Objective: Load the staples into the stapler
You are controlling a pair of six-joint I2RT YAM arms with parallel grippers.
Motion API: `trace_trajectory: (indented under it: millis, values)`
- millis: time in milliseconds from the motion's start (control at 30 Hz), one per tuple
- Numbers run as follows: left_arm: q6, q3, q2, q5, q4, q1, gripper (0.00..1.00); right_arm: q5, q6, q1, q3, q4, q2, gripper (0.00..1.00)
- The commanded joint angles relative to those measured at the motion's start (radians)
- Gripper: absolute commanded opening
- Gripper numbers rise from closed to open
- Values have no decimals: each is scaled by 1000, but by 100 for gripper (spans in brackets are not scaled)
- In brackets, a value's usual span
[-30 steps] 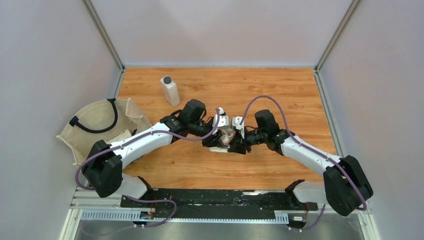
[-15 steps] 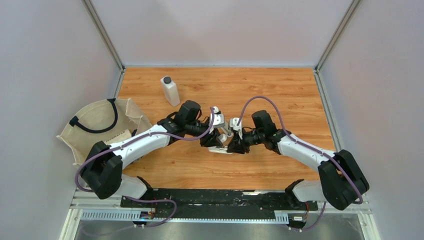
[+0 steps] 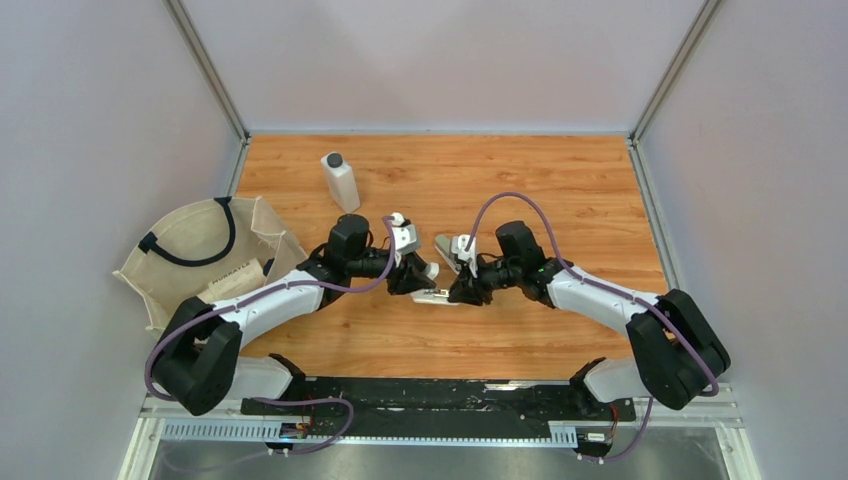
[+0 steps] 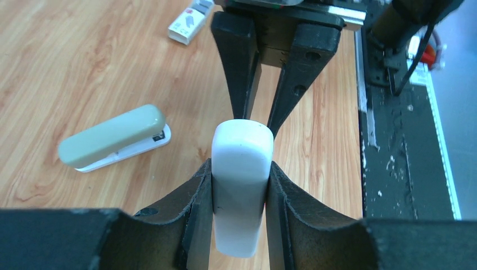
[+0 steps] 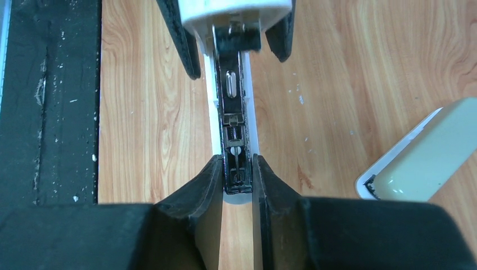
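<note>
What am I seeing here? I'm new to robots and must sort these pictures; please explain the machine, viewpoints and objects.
These are two robot arms bolted to the near edge of a wooden table. The wide picture looks down from above; the other two come from cameras on each wrist, so the black fingers at the bottom are that arm's own. The left gripper clamps one end of a white stapler; the right gripper clamps the other end, its metal track exposed. Nearby are a grey-green stapler, a white staples box, a white bottle and a cloth bag.
</note>
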Motion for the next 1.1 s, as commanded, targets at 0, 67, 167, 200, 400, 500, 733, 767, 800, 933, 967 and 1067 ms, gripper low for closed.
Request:
trace_trajectory:
  millis: [0,67,167,200,400,500,733,767,800,933,967,1067]
  values:
    - [-183,-44,-66,14,358,79,0,99,41,-4,16,-5,5,0]
    - [-220,-58,-76,17,415,101,0,99,55,-4,19,-1,-3,0]
    - [-277,-82,-96,20,517,128,0,82,84,-4,22,10,-20,0]
    - [-297,-87,-102,24,541,138,0,76,89,-4,24,10,-24,0]
    - [-444,-98,-118,47,714,182,0,27,115,-4,22,23,-52,0]
    - [-517,-98,-121,54,806,199,0,7,130,-4,24,29,-66,0]
    - [-671,-95,-113,34,981,224,0,-22,179,-4,15,81,-101,0]
    - [-697,-98,-113,26,1030,233,0,-27,190,-4,12,88,-103,0]
    - [-727,-102,-115,12,1073,245,0,-32,196,-4,12,93,-106,0]
    - [-761,-98,-122,1,1096,254,0,-45,226,-4,9,118,-116,0]
    - [-770,-99,-119,-2,1108,256,0,-50,235,-6,7,127,-119,0]
    - [-773,-118,-121,-18,1121,259,0,-52,241,-4,6,133,-127,0]
